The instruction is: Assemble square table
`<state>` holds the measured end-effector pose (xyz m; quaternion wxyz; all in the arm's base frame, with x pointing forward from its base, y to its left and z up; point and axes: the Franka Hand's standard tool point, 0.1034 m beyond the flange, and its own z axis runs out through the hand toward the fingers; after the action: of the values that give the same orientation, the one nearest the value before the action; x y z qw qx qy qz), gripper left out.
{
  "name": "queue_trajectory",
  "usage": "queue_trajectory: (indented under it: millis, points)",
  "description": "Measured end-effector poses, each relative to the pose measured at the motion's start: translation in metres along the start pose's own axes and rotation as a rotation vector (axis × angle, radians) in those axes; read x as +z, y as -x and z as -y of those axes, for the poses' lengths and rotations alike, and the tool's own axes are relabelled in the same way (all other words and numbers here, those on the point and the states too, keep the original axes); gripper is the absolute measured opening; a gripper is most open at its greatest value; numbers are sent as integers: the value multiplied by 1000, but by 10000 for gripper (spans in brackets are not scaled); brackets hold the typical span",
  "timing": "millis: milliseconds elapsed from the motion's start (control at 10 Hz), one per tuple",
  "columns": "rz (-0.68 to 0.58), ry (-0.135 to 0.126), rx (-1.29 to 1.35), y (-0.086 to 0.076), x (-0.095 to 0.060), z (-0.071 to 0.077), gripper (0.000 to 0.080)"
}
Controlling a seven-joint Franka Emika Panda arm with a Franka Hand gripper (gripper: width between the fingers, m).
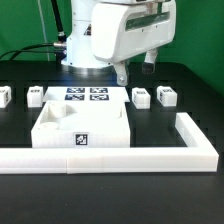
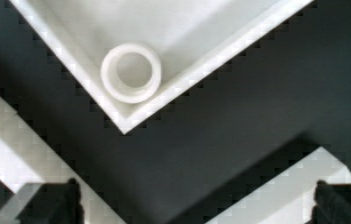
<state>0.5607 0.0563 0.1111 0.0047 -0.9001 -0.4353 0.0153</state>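
Tabletop (image 1: 52, 136) sat clear of the L-shaped barrier (image 1: 150, 155), probably there so it wouldn't slide. Gripper (image 1: 122, 74) hovered just off what looked like its near right corner hole (image 2: 131, 73), fingers (image 2: 47, 203) spread, holding nothing.

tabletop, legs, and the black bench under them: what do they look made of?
Tabletop: looks like white moulded plastic, matte, uniform colour; the wrist view shows a smooth raised ring at its corner hole. Legs: likely the same matte white plastic, with printed tags. Bench: black, matte, no glare; material unclear.
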Motion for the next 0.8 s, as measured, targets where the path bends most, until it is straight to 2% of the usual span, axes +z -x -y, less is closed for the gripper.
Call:
queue_trajectory:
  millis: [500,600,700,800]
  points:
    - [0,0,0,0,0,0,649]
    - [-8,7,-52,2,2,0,649]
    - [-19,18,-155,11,10,4,650]
    - [-7,3,-228,21,18,10,650]
